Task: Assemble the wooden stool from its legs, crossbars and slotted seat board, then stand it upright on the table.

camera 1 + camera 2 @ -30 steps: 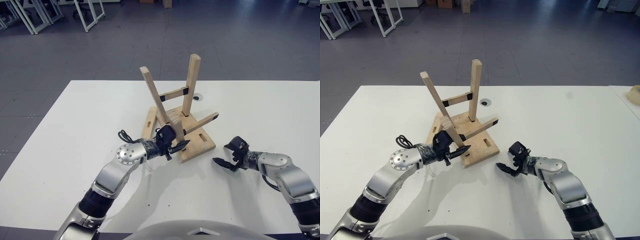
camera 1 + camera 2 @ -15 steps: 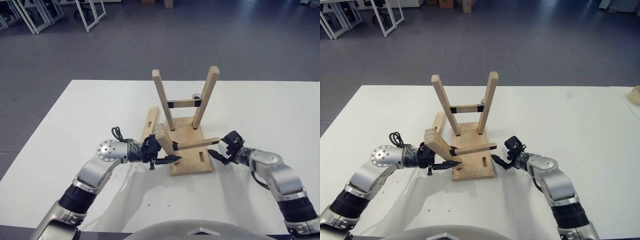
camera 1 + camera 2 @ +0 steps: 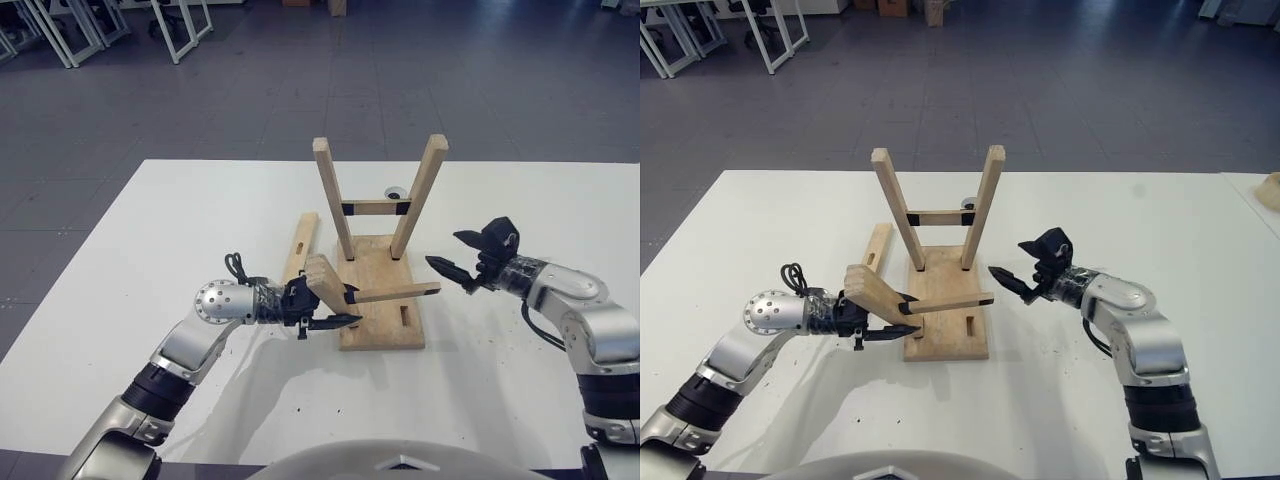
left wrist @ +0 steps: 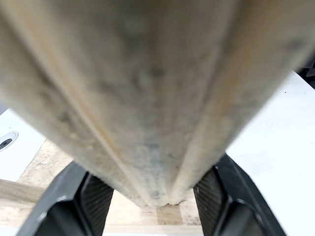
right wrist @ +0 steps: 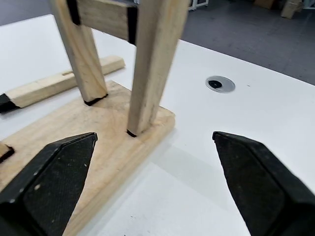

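l gripper (image 3: 322, 312) is clamped on the third leg (image 3: 322, 280), pads (image 4: 96, 196) tight on both sides of the wood in the wrist cam. that leg leans to my left over the near-left corner of the seat board (image 3: 385, 322). its crossbar (image 3: 395, 293) sticks out to the right just above the board. can't tell if the leg's foot is in its slot, the gripper hides it. r gripper (image 3: 455, 252) hangs w/ fingers wide apart, holding nothing, off the board's right side above the table (image 3: 150, 230). change over the last sec: the board sat skewed w/ r gripper low by its near-right corner. half a sec ago r was up against the board's right edge by the crossbar tip. now the board lies square to me and r has lifted off and backed away right. l arm swung round w/ the board, leg in hand throughout. i read that as r nudging the board straight, then clearing out. back two legs (image 3: 333, 200) stand in the far slots, tied by the rear crossbar (image 3: 375, 208). fourth leg (image 3: 298, 245) lies flat on the table just left of the board. roughly halfway imo: next is letting go of the held leg, and the near-right slot (image 3: 405, 313) sits open.
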Motion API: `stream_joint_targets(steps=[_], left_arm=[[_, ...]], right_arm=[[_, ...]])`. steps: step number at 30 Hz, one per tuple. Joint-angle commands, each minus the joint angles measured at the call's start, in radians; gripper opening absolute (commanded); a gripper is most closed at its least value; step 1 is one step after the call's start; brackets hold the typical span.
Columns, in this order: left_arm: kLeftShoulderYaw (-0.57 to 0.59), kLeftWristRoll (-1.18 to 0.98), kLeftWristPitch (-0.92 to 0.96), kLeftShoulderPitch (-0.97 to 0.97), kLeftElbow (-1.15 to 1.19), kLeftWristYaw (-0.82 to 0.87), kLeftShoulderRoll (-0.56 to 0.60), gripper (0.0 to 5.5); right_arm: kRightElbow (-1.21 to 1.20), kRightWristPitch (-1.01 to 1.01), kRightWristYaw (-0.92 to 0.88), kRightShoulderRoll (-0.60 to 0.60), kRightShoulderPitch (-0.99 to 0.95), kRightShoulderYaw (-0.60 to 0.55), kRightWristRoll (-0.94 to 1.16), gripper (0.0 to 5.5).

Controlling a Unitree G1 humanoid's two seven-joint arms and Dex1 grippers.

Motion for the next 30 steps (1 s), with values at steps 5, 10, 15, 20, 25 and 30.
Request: stream_joint_targets(steps=[5, 10, 15, 20, 25, 30], left_arm=[[-0.094, 0.175, -0.023, -0.003, 0.199, -0.125, 0.078, 2.04], [-0.106, 0.165, -0.058, -0.031, 0.224, -0.156, 0.071, 2.04], [-0.096, 0.149, -0.051, -0.062, 0.206, -0.150, 0.063, 2.04], [-0.081, 0.169, -0.028, -0.064, 0.194, -0.143, 0.044, 3.29], [-0.034, 0.169, 0.051, -0.053, 0.110, -0.135, 0.067, 4.04], [0.110, 0.096, 0.266, 0.037, -0.066, -0.060, 0.131, 4.66]], right_arm=[[0.259, -0.351, 0.268, -0.035, -0.059, 0.197, -0.139, 4.33], [0.297, -0.445, 0.281, -0.005, -0.025, 0.269, -0.193, 4.33], [0.298, -0.469, 0.266, -0.009, 0.030, 0.301, -0.226, 4.33], [0.307, -0.468, 0.237, -0.007, 0.034, 0.302, -0.239, 4.33], [0.281, -0.450, 0.181, 0.007, 0.077, 0.300, -0.241, 4.33], [0.230, -0.413, 0.122, 0.011, 0.126, 0.245, -0.200, 4.33]])
